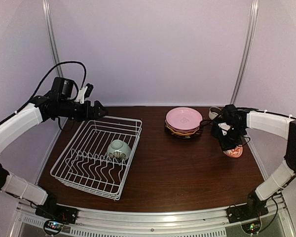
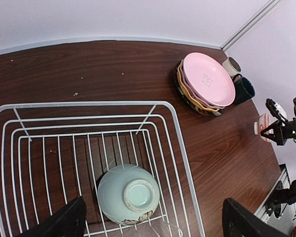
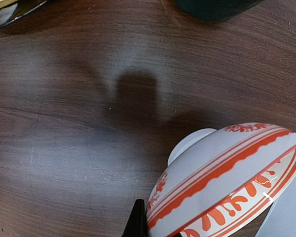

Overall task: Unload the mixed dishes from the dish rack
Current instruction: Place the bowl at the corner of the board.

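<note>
The right jaws are pinched on the rim of the red-patterned bowl [image 3: 227, 182], which is tilted low at the table's [image 1: 187, 173] 3 o'clock, near the stacked plates [image 1: 183, 120] at 1 o'clock. The left jaws stand wide above the rack's [image 1: 84, 165] 11 o'clock corner. One pale green bowl [image 1: 119, 149] lies upside down inside. Setting down looks like the step in hand. Next, the left jaws must drop over that last bowl.

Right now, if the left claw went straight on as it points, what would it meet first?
Probably the pale green bowl, upside down in the dish rack, roughly between the fingers of the open left claw; depth is unclear.
</note>
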Controlling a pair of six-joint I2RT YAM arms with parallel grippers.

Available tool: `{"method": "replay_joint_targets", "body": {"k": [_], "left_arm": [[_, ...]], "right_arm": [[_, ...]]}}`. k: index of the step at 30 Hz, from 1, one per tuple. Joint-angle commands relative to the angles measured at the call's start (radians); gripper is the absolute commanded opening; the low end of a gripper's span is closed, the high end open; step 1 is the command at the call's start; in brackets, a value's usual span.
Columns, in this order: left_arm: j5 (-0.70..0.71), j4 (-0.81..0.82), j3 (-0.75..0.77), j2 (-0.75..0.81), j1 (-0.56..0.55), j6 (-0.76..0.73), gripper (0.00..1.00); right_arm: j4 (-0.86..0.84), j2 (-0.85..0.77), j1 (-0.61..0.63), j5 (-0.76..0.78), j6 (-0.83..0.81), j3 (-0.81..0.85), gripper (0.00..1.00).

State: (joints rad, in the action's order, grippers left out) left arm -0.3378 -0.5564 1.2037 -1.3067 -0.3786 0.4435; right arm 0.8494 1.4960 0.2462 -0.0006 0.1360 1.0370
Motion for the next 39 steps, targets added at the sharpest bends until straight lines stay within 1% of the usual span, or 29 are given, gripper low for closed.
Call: {"method": "replay_joint_targets", "body": {"k": [1,7,11,14,18,21,25,28,32,35,39], "left_arm": [[-0.006,-0.010,-0.020,-0.019,0.004,-0.030,0.97],[0.015,-0.010,-0.062,-0.027,0.004,-0.018,0.97],[-0.020,0.027,-0.113,-0.029,0.004,0.002,0.97],[-0.052,0.073,-0.160,-0.033,0.004,0.026,0.97],[-0.067,0.110,-0.209,-0.055,0.004,0.049,0.97],[-0.087,0.145,-0.249,-0.069,0.004,0.064,0.97],[-0.116,0.189,-0.281,-0.098,0.004,0.089,0.97],[-0.120,0.195,-0.291,-0.115,0.004,0.099,0.98],[-0.116,0.208,-0.303,-0.134,0.006,0.113,0.97],[-0.113,0.210,-0.304,-0.154,0.008,0.122,0.97],[-0.136,0.216,-0.298,-0.184,0.020,0.131,0.98]], "right_arm": [[0.008,0.049,-0.007,0.072,-0.031,0.043,0.02],[0.030,0.130,-0.008,0.113,-0.034,0.069,0.03],[0.039,0.167,-0.010,0.135,-0.036,0.074,0.05],[0.042,0.183,-0.010,0.143,-0.033,0.087,0.09],[0.041,0.191,-0.010,0.137,-0.031,0.092,0.18],[0.043,0.189,-0.010,0.138,-0.032,0.093,0.30],[0.046,0.176,-0.009,0.140,-0.035,0.091,0.38],[0.045,0.152,-0.009,0.128,-0.039,0.092,0.46],[0.041,0.095,-0.004,0.075,-0.037,0.110,0.57],[0.046,0.053,0.029,0.043,-0.032,0.146,0.65],[0.051,0.022,0.103,0.011,-0.005,0.214,0.76]]}}
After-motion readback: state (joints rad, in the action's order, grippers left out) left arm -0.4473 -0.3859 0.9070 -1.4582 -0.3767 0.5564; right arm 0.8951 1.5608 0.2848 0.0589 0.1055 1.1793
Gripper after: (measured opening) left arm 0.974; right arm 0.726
